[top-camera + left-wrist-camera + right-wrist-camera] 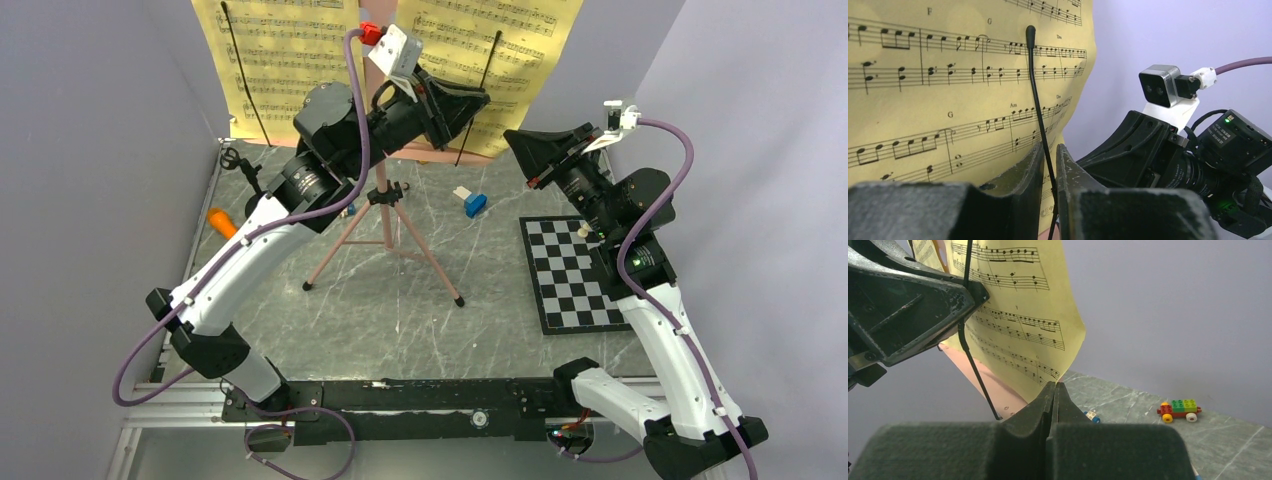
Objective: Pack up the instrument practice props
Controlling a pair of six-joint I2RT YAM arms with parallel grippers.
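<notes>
Closest to the overhead lens, at 6 o'clock, a black rail [420, 408] carries both arm bases at the edge of the grey marbled table [400, 320]. Both arms reach toward 12 o'clock, where the yellow sheet-music pages [285, 60] stand on the pink tripod music stand [385, 228]. The left gripper [1049, 149] is parted by only a narrow slit. A thin black retaining wire [1034, 85] of the stand runs up through that slit in front of the right-hand page, and a gap shows beside it, so it is not clearly clamped. The right gripper [1053, 386] has its jaws pressed together, and that page's lower corner comes down to its tips; whether paper is caught I cannot tell. An orange toy microphone [221, 222] lies at 9 o'clock beside the left arm, with a small black mic stand [233, 160] at 10 o'clock. A chessboard [570, 275] lies at 3 o'clock under the right arm, a blue block [475, 205] sits near the tripod's feet, and a toy car [1178, 410] rests beyond the page.
</notes>
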